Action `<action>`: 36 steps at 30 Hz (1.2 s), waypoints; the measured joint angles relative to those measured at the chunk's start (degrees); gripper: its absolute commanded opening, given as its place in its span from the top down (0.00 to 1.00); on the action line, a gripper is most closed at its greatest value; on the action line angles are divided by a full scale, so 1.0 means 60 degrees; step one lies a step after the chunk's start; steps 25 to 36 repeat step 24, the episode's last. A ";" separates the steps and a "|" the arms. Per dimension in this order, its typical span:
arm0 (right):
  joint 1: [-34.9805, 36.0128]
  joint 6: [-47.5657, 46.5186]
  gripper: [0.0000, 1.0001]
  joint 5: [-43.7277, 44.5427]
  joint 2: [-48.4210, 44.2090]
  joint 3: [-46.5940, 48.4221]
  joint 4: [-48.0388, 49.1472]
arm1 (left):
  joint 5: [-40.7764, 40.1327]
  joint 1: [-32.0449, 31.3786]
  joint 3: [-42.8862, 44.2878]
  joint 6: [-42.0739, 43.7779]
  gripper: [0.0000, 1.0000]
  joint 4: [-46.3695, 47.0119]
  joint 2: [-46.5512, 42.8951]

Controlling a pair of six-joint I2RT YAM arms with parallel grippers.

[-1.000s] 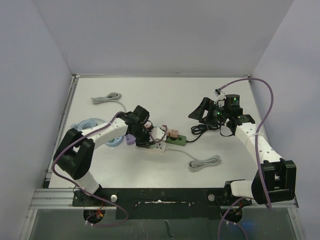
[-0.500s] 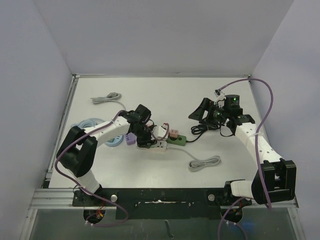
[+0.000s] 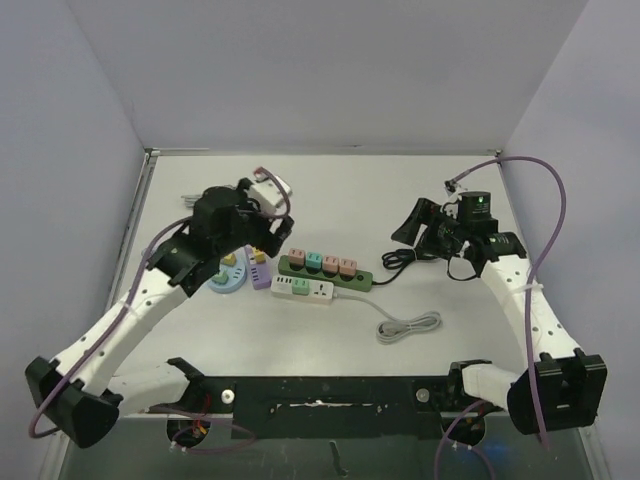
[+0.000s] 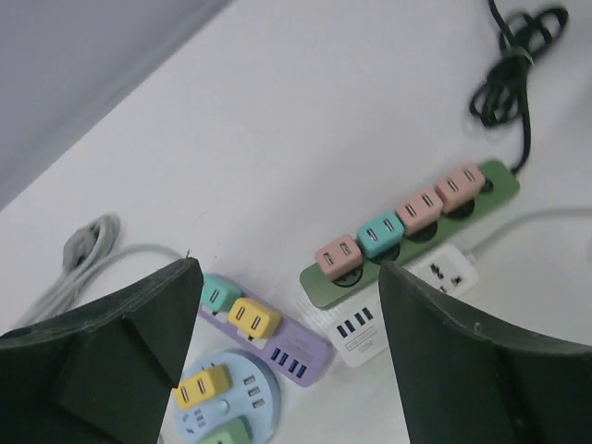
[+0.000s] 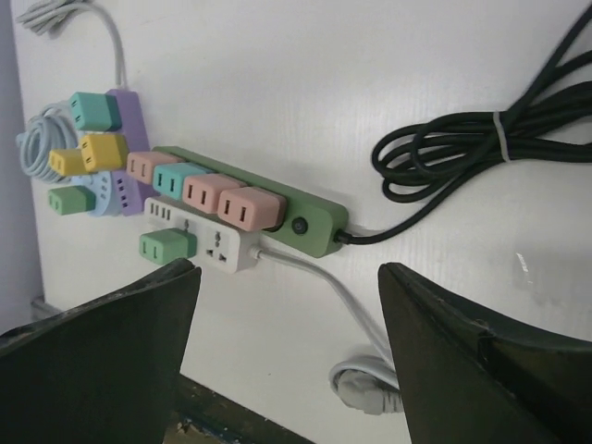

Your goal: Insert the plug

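The left gripper and the right gripper both hang spread wide and empty; the green plug sits in the white strip.

The left gripper hangs above the left half of the surface, fingers far apart with nothing between them; below it lie a round pale-blue strip and a purple strip, each carrying small coloured plugs; just right of these, the white strip lies alongside the long green strip, which bears four pink and teal plugs in a row; the green plug stands between the white strip's USB ports and its round socket; a grey cable runs from that strip's right end to a loose coil; a bundled black cable lies right of the green strip; the right gripper hovers near it, holding nothing.
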 measured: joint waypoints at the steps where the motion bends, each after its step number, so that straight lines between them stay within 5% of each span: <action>1: -0.0004 -0.0073 0.20 0.0331 -0.0222 0.0055 -0.0208 | -0.0674 0.0015 0.0000 -0.0878 0.24 0.0146 -0.0455; 8: -0.0004 -0.0627 0.16 0.2863 -0.2619 -0.0047 -0.1370 | -0.3315 0.0528 -0.0616 -0.5537 0.23 -0.0831 -0.3657; 15: -0.0004 -0.0736 0.11 0.4721 -0.5617 -0.0113 -0.2506 | -0.4688 0.0525 -0.0914 -0.7861 0.24 -0.3257 -0.6863; 24: -0.0004 -0.0678 0.06 0.5807 -0.7501 0.1377 -0.4047 | -0.6441 0.0528 0.1177 -0.8670 0.23 -0.5796 -0.7807; 36: -0.0004 -0.0678 0.06 0.5807 -0.7501 0.1377 -0.4047 | -0.6441 0.0528 0.1177 -0.8670 0.23 -0.5796 -0.7807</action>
